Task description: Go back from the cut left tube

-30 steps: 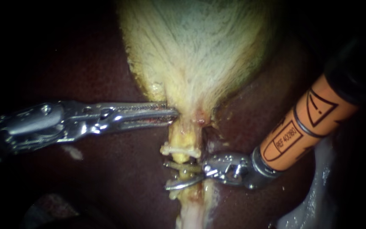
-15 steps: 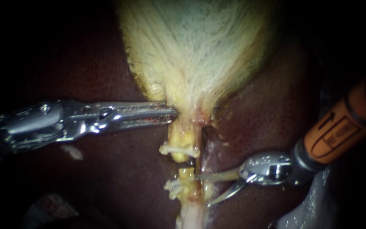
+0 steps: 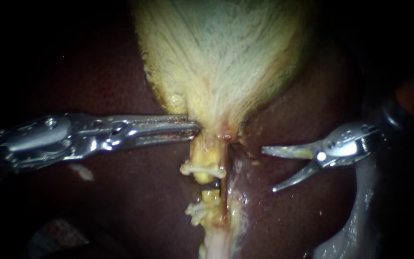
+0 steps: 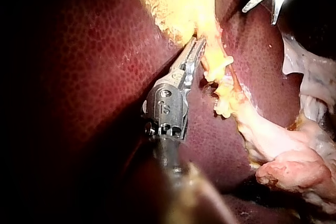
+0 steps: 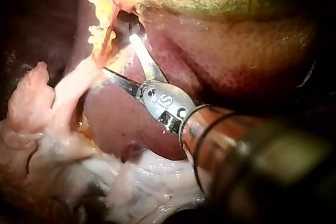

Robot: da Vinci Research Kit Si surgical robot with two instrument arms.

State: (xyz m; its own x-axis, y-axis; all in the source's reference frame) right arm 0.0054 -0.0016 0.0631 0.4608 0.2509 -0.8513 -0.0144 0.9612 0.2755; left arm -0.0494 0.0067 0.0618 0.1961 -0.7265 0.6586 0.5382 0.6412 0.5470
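The cut tube runs down from the gallbladder (image 3: pixel 221 62). Its upper stump (image 3: pixel 206 160) and lower stump (image 3: pixel 211 197) stand apart with a small gap between them. A pale clip (image 3: pixel 202 169) crosses the upper stump, and another clip (image 3: pixel 196 210) crosses the lower one. My left instrument (image 3: pixel 195 129) is shut on the tissue at the gallbladder's neck, just above the stump, also in the left wrist view (image 4: pixel 198 50). My right instrument (image 3: pixel 269 170) hangs over the liver to the right of the tube, jaws open and holding nothing (image 5: pixel 119 54).
Dark red liver (image 3: pixel 135 192) surrounds the tube on both sides. Pale loose tissue (image 3: pixel 355 225) lies at the lower right, under the right instrument's shaft. In the left wrist view a pinkish lump of tissue (image 4: pixel 294 174) lies beyond the lower stump.
My right instrument has drawn back from the tube's cut, rightward and upward, with its jaws open. The two stumps now show apart. My left instrument has kept its hold.
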